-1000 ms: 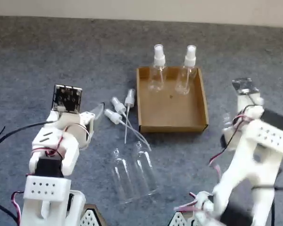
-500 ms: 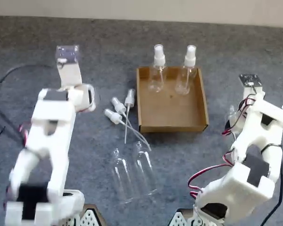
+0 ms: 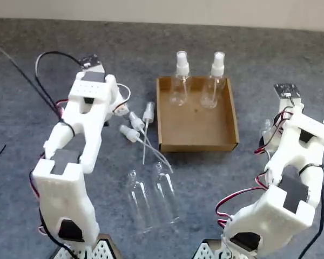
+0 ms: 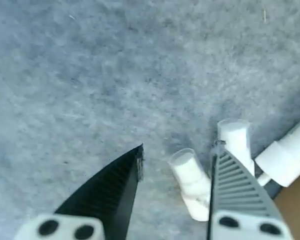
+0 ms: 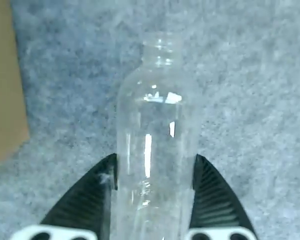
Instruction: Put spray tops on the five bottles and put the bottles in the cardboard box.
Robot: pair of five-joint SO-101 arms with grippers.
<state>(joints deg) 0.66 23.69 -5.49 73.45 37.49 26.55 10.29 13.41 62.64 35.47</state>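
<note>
My left gripper (image 4: 178,150) hangs open just above the carpet, straddling one white spray top (image 4: 191,182). Two more spray tops (image 4: 234,141) lie just beyond its finger, and all three show beside the box as a cluster (image 3: 135,124). On the table's right, my right gripper (image 5: 155,161) is shut on a clear bottle (image 5: 157,100) with no top, held beside the cardboard box (image 3: 197,141). Two capped bottles (image 3: 179,81) stand at the box's far end. Two bare bottles (image 3: 151,198) lie on the carpet in front.
The grey carpet (image 3: 38,162) covers the table. The box's brown wall (image 5: 5,75) is close beside the held bottle. Thin dip tubes (image 3: 144,148) trail from the spray tops toward the lying bottles. A black cable (image 3: 48,59) loops behind the left arm.
The left arm has turned and lowered its gripper over the spray tops. The right arm came down a second ago and has since held still.
</note>
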